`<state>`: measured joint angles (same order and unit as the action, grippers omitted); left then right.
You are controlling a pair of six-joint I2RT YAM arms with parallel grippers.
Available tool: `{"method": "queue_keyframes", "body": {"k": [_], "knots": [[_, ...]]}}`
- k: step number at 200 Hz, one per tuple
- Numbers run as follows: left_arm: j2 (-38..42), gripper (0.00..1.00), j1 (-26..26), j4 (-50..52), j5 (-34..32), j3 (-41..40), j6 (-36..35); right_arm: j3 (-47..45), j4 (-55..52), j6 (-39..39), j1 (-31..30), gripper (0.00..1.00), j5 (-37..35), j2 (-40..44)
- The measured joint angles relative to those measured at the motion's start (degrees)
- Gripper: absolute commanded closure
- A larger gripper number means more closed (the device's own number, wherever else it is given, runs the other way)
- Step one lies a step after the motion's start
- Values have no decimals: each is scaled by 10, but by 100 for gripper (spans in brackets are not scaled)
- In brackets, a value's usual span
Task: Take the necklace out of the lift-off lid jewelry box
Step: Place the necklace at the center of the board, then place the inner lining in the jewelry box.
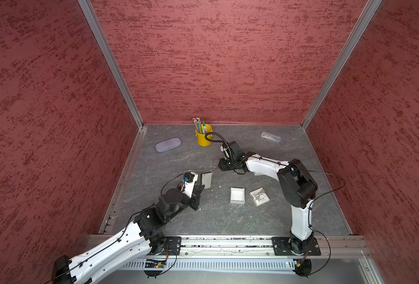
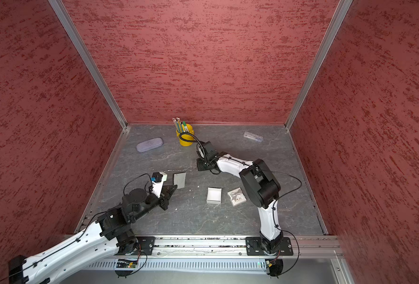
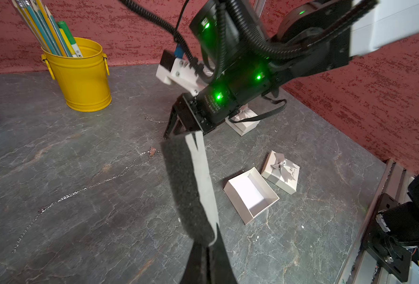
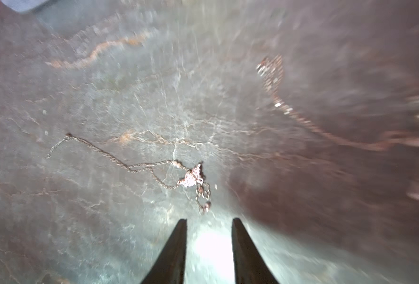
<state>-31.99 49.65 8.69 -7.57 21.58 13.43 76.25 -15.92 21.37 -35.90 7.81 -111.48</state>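
While I am watching from the remote station, the necklace (image 3: 100, 182) is lying outside its box on the grey marbled table (image 1: 203, 221), its thin chain stretching flat in a line at about ten o'clock from the open box base (image 1: 237, 195). That base is sitting empty and white inside, a little toward five o'clock of the table's middle, and the lift-off lid (image 1: 260, 196) with its grey bow is resting just beside it at three o'clock, slightly skewed. In the right wrist view the pendant (image 4: 191, 178) is showing just ahead of the right gripper (image 4: 208, 221), whose claw is standing released with nothing between the fingers; I cannot tell whether the tips are touching the table. The left gripper (image 3: 207, 242) is clenching a grey foam pad (image 3: 201, 177), holding it on edge above the table, near the chain's middle. Toward twelve o'clock a yellow bucket (image 1: 204, 137) of pencils is standing by the back wall, a lilac glasses case (image 1: 168, 144) is lying at ten o'clock, and a clear plastic tube (image 1: 270, 136) is lying at two o'clock.
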Motion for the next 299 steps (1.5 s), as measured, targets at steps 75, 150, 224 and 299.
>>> {"method": "queue_keyframes", "body": {"k": [75,150,224,299], "knots": [[-86,98,-112,-94,167,45,94,-169,69,-16,12,40,38,339],[-214,98,-143,-251,353,123,175,-235,182,68,13,28,236,453],[-242,98,-144,-317,408,142,211,-276,318,190,25,64,338,443],[-243,52,-147,-285,410,142,209,-289,324,237,32,87,341,456]]}}
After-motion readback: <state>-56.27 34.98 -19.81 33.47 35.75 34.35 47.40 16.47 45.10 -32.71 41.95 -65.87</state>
